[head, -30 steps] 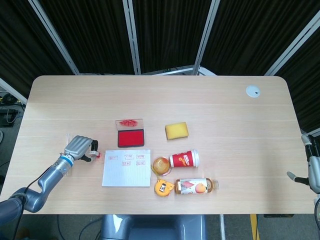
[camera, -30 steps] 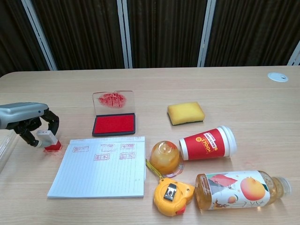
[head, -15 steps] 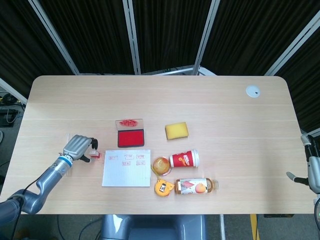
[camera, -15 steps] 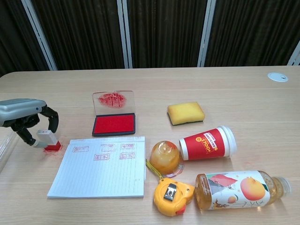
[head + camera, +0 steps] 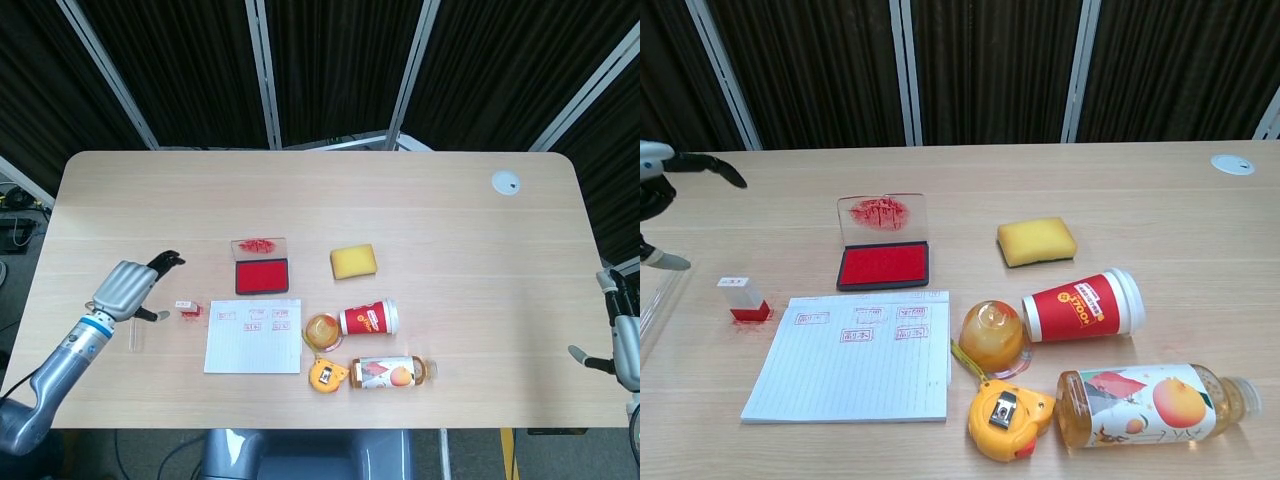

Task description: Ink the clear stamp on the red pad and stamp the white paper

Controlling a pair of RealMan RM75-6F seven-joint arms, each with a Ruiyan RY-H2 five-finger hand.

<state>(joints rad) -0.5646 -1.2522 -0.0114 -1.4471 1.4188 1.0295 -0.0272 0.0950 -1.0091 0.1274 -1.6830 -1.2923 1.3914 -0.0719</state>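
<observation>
Stamp (image 5: 744, 299) stands upright on the table (image 5: 450, 220), just left of the paper (image 5: 855, 355), red face down, with a faint red smear on the wood beneath it. The left hand (image 5: 128, 287) hovers left of the stamp, clear of it, fingers spread and holding nothing. The right hand (image 5: 618, 345) shows only at the table's right edge, well away from the paper; whether its fingers are apart or together I cannot tell. The paper carries several red prints along its top, so the stamping looks done and the step in hand looks like letting go and drawing off. To do that well, the hand should lift away without brushing the stamp, which would tip easily and smear more ink. The pad (image 5: 883, 264) lies just above the paper, lid up, its red ink bed exposed. Right of the paper, a red cup (image 5: 1083, 304) lies on its side, lid on, contents unseen; below it a bottle (image 5: 1152, 401) lies capped, holding amber liquid.
</observation>
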